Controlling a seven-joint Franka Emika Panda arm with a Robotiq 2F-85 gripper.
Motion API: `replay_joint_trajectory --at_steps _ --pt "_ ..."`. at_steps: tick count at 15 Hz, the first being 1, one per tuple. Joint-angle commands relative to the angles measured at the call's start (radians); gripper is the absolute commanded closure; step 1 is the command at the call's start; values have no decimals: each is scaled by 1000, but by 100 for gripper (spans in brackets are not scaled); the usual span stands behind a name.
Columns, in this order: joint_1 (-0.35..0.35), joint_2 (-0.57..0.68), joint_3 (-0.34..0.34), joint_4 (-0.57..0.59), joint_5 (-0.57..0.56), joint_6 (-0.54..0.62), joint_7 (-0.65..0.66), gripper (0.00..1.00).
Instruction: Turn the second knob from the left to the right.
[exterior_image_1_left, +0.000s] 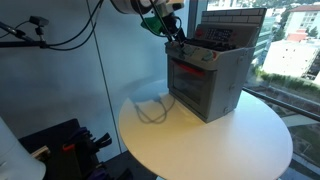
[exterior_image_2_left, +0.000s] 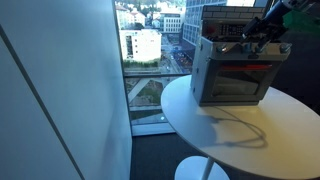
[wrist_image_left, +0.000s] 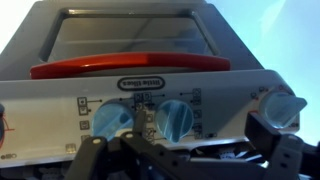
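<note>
A grey toy oven (exterior_image_1_left: 207, 82) stands on a round white table (exterior_image_1_left: 190, 145); it also shows in an exterior view (exterior_image_2_left: 232, 78). In the wrist view its white control panel (wrist_image_left: 230, 100) carries light-blue knobs: a left one (wrist_image_left: 108, 122), a second one (wrist_image_left: 173, 118) and a right one (wrist_image_left: 284, 108). My gripper (wrist_image_left: 200, 132) is open, right at the panel. Its left finger stands between the left and second knobs and its right finger just below the right knob. The second knob lies between the fingers, near the left one. Both exterior views show the gripper (exterior_image_1_left: 172, 35) (exterior_image_2_left: 262, 36) at the oven's top front.
A red handle (wrist_image_left: 130, 67) runs across the oven door below the panel. The oven sits near the table's far edge by a window (exterior_image_2_left: 150, 50). A looped shadow (exterior_image_1_left: 150, 108) lies on the table beside the oven. Camera gear (exterior_image_1_left: 30, 30) stands beyond the table.
</note>
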Motion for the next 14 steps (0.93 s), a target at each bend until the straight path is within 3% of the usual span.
replay_joint_trajectory --at_steps 1,8,12,13,14 --pt "3 11 3 11 27 14 -31 0" --pt "9 17 6 14 25 22 -31 0" --pt "10 21 5 15 19 29 -30 12" --pt "10 22 5 15 18 31 -30 24" --pt "10 23 4 16 17 32 -30 23"
